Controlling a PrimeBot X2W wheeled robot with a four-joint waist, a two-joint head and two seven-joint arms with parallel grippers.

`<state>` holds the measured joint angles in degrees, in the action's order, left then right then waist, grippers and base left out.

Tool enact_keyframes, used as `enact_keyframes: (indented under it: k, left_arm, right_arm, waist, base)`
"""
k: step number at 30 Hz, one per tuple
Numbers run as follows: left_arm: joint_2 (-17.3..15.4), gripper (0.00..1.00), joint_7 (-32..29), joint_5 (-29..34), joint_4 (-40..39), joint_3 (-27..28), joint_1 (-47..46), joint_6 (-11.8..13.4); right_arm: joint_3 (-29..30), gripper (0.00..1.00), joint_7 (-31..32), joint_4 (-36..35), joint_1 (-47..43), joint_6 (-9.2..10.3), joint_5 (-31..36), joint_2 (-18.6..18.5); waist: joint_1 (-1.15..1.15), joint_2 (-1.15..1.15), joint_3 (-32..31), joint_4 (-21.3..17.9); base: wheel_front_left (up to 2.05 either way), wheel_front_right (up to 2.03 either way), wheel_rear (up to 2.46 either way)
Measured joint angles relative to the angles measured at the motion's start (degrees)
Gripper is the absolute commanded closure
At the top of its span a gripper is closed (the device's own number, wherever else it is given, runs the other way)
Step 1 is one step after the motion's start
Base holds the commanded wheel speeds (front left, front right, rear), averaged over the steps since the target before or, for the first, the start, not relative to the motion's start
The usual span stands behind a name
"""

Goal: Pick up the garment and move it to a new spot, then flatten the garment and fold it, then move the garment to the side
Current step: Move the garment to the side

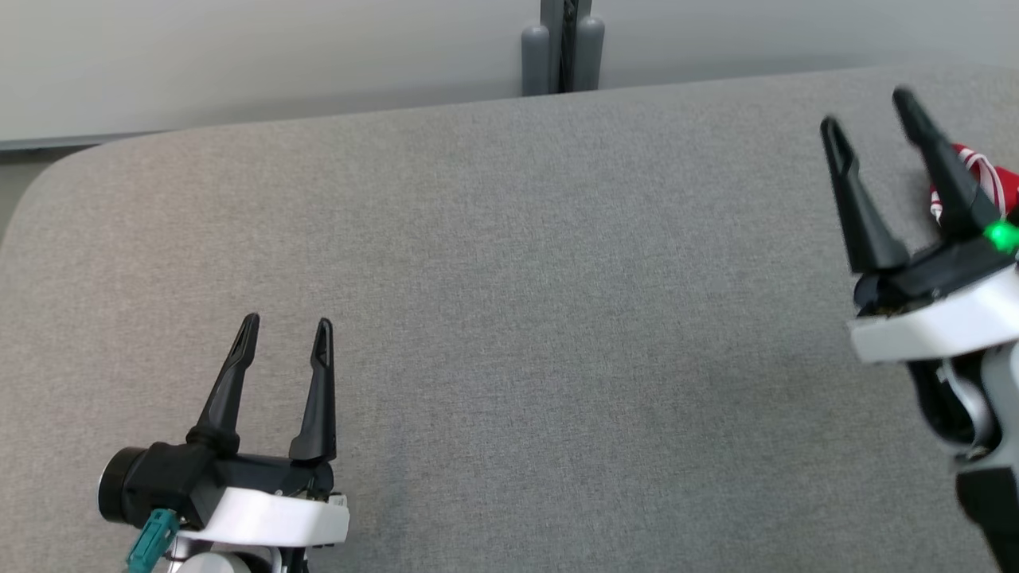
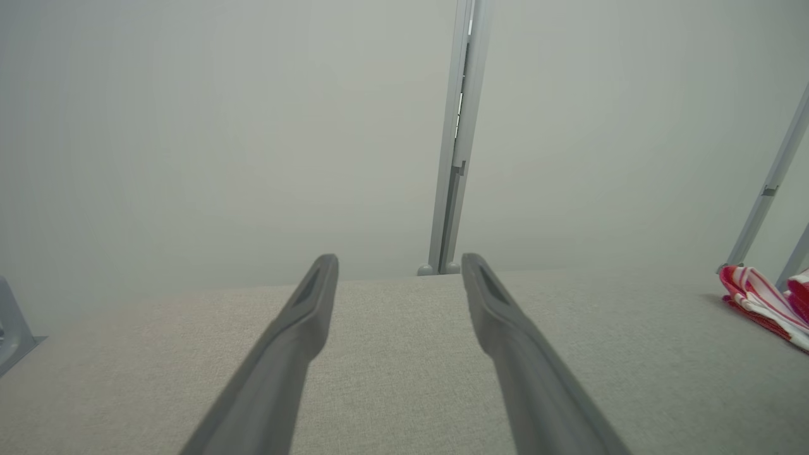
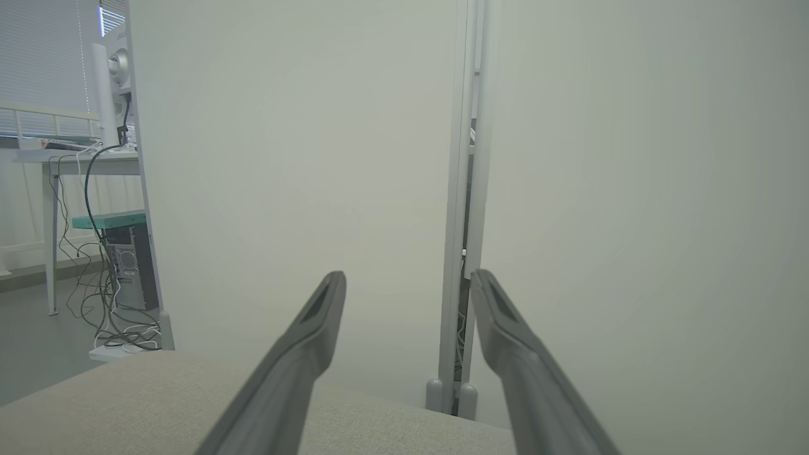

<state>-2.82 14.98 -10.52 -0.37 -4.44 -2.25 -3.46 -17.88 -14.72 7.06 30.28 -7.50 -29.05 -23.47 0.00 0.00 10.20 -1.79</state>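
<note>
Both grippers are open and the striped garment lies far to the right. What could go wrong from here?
1. The garment sits at the head view's right edge, partly hidden behind the right gripper, so a grasp may catch only a loose fold.
2. The right wrist view faces the wall, not the garment, giving little guidance.
3. The left gripper is far across the table; helping needs a long reach.

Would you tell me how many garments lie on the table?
1: a red-and-white striped cloth garment far right on the grey fabric table, partly behind the right hand; others may lie off-frame.
</note>
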Motion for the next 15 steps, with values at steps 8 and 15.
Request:
enact_keyframes:
  k: [8,15]
  left_arm:
    - [0.0,0.00,0.0,0.0,-0.7,0.7,2.5,0.8]
    - [0.0,0.00,0.0,0.1,-0.8,0.8,4.3,1.1]
  right_arm:
    - [8.3,0.00,-0.3,-4.3,-13.9,0.00,8.7,10.5]
    - [13.4,0.00,-0.3,-6.3,-23.2,0.01,14.9,17.1]
  waist:
    - [0.00,0.00,-2.8,1.2]
    - [0.00,0.00,-4.7,1.6]
  base:
    - [0.00,0.00,0.00]
    - [0.00,0.00,0.00]
